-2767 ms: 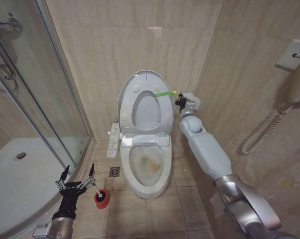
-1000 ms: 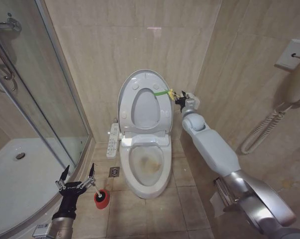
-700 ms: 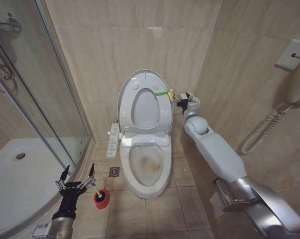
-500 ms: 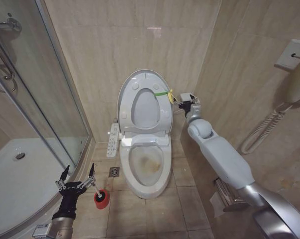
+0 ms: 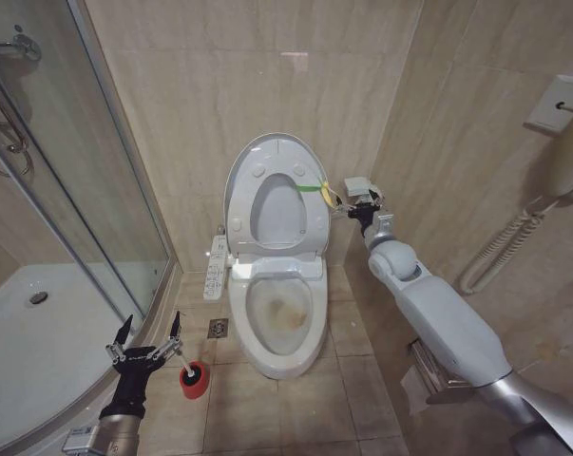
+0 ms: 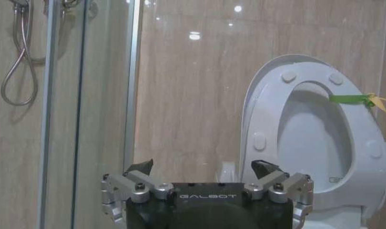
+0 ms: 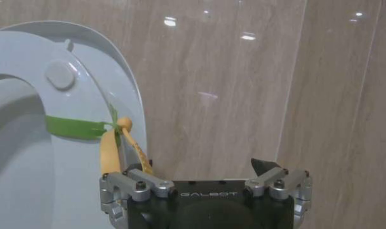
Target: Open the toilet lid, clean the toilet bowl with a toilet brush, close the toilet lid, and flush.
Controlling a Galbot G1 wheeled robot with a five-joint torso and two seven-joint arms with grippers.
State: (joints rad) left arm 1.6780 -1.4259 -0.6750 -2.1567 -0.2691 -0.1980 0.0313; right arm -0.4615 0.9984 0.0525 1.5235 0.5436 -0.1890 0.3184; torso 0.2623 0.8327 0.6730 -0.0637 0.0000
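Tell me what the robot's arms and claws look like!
The right arm is chunky, with smooth white shells and shiny silver joints. Each end effector, left and right, has a black body, silver bolted brackets and dark pointed fingers. "GALBOT" is written in white letters on the black part.

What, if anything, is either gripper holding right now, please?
Nothing. The right gripper sits open beside the toilet lid, its strap unpinched; the left gripper hovers open above the toilet brush.

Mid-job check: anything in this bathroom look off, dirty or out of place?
Yes: yellow-brown staining sits inside the toilet bowl, not yet scrubbed. The toilet brush rests tilted in its red holder on the floor by the left gripper. A green strap is tied to the raised toilet lid.
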